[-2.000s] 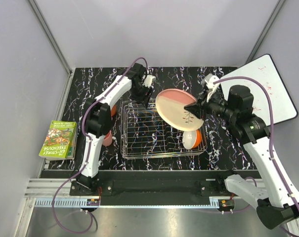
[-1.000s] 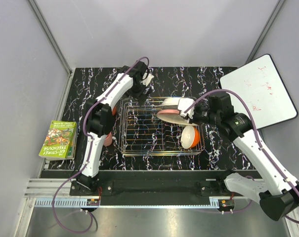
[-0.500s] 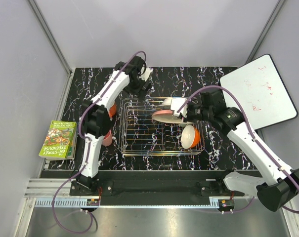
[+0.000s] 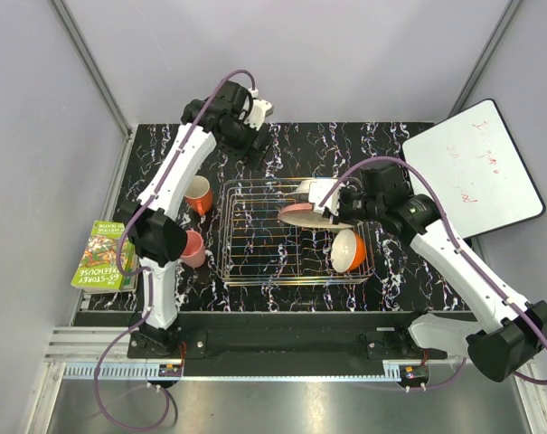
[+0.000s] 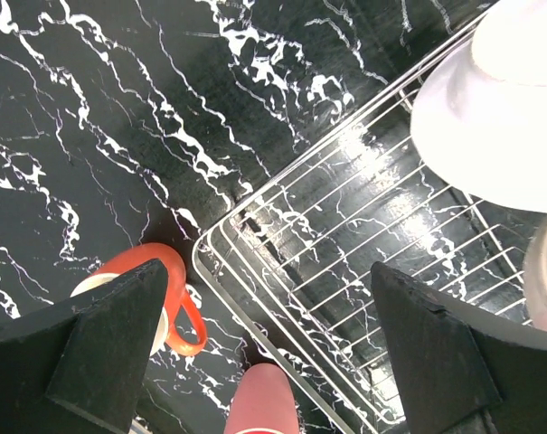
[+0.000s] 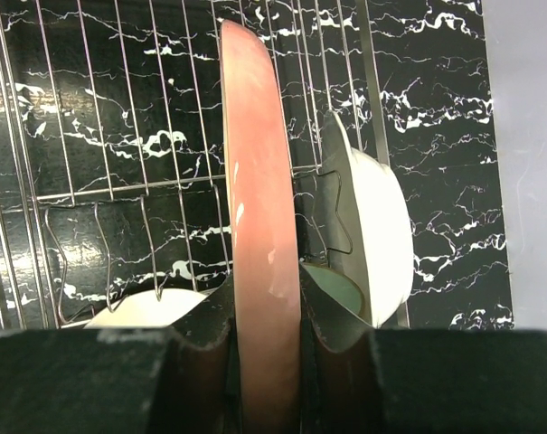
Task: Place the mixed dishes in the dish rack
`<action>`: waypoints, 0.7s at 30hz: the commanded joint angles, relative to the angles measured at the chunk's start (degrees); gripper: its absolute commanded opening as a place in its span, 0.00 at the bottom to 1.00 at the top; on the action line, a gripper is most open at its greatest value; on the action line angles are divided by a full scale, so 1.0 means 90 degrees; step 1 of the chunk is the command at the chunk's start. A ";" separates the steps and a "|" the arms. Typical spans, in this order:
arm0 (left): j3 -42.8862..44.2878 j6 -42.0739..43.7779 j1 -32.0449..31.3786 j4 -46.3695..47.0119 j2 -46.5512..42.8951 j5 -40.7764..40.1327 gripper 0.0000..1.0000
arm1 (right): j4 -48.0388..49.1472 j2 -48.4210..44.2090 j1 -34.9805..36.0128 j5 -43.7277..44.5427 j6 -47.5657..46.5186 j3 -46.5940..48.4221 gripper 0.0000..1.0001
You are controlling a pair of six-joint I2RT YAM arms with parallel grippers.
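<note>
Wrist view shows right gripper clamping pink-and-peach plate; overhead shows this too.

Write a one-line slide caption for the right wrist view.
Right jaws grip the pink-and-peach round plate edge-on over the silver wire-grid dish rack, beside a pale dish standing in it.

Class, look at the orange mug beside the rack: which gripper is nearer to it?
Left. The left gripper hovers open just beyond the orange mug; the right gripper is across the rack, shut on the pink plate.
</note>
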 commanded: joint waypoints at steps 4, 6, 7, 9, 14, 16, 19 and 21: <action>0.0439 -0.0095 0.0168 -0.0001 -0.0330 0.0450 0.99 | 0.0704 -0.0179 0.0075 0.0028 -0.0304 -0.0062 0.00; 0.0439 -0.0105 0.0168 -0.0001 -0.0340 0.0450 0.99 | 0.0724 -0.0218 0.0085 0.0028 -0.0285 -0.0033 0.00; 0.0439 -0.0114 0.0178 -0.0001 -0.0311 0.0450 0.99 | 0.0733 -0.0276 0.0085 0.0047 -0.0246 -0.0003 0.00; 0.0410 -0.0114 0.0197 0.0009 -0.0272 0.0430 0.99 | 0.0724 -0.0325 0.0085 0.0057 -0.0226 0.0075 0.00; 0.0322 -0.0163 0.0236 0.0028 -0.0203 0.0420 0.99 | 0.0714 -0.0569 0.0095 -0.0021 -0.0099 0.0143 0.00; 0.0225 -0.0173 0.0246 0.0087 -0.0213 0.0372 0.99 | 0.0724 -0.0667 0.0105 -0.0040 -0.0061 0.0192 0.00; 0.0156 -0.0193 0.0246 0.0136 -0.0184 0.0352 0.99 | 0.0695 -0.0774 0.0105 -0.0108 -0.0041 0.0251 0.00; 0.0127 -0.0222 0.0246 0.0126 -0.0164 0.0342 0.99 | 0.0636 -0.0814 0.0105 -0.0186 -0.0002 0.0231 0.00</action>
